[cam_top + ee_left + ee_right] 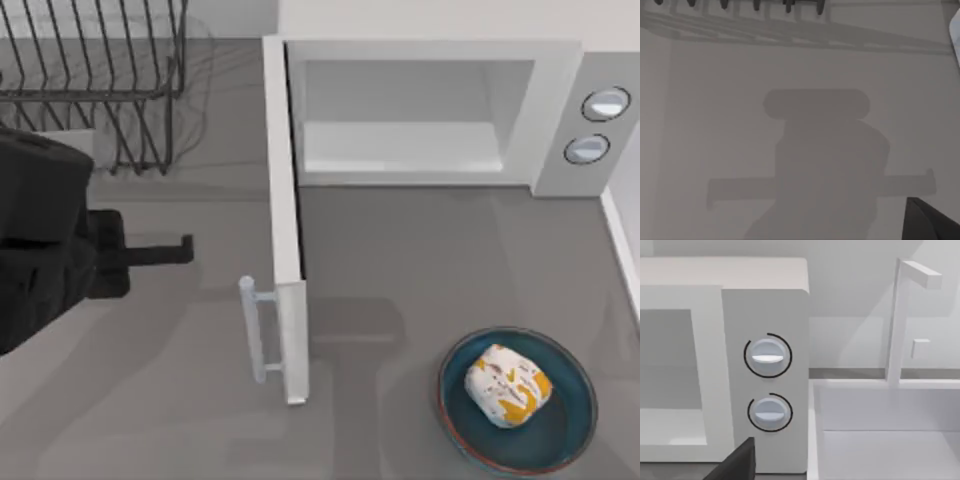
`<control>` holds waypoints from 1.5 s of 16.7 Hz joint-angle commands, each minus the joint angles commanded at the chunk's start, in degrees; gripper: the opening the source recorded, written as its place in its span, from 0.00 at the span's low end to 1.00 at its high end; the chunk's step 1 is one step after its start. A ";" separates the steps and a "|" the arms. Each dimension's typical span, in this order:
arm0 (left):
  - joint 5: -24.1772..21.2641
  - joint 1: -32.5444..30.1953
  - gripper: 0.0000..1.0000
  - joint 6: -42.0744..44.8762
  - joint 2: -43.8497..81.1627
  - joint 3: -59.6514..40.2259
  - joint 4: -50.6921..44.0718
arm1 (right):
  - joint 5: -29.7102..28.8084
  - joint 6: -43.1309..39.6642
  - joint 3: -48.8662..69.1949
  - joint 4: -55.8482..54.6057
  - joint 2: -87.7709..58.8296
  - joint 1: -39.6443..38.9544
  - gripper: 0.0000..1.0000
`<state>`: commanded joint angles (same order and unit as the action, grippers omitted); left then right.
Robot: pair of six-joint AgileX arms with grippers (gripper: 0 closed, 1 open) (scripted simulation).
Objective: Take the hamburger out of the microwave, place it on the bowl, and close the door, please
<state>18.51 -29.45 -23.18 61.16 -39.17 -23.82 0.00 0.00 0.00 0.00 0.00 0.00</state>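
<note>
The hamburger (508, 385) lies inside the blue bowl (560, 440) at the table's front right. At the back stands the white microwave (560, 110), its two knobs (767, 356) also facing the right wrist view. Its door (283, 200) stands wide open, swung out toward the front, with the bar handle (254, 330) on its left side. My left gripper (185, 248) hovers over the table left of the door, about level with its middle, holding nothing. A dark part of my right gripper (737, 462) shows in front of the microwave's knob panel.
A black wire rack (100, 80) stands at the back left, its feet (755, 5) showing in the left wrist view. A white frame and tray (900, 390) sits right of the microwave. Bare grey tabletop (400, 280) lies between the door and the bowl.
</note>
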 joint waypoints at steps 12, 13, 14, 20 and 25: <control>5.84 -7.45 0.00 -3.71 3.44 -4.91 -6.86 | 0.00 0.00 0.00 0.00 0.00 0.00 1.00; 5.86 -7.49 0.00 -3.71 4.17 -3.55 -4.97 | 0.00 0.00 0.00 0.00 0.00 0.00 1.00; 5.88 -7.51 0.00 -3.70 5.01 -1.94 -2.48 | 0.00 0.00 0.00 0.00 0.00 0.00 1.00; 5.82 -7.43 0.00 -3.45 10.32 9.46 15.64 | 0.00 0.00 0.00 0.00 0.00 0.00 1.00; 5.77 -7.35 0.00 -3.34 11.43 12.13 18.61 | 0.00 0.00 0.00 0.00 0.00 0.00 1.00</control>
<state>24.28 -36.80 -26.52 72.59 -27.04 -5.21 0.00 0.00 0.00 0.00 0.00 0.00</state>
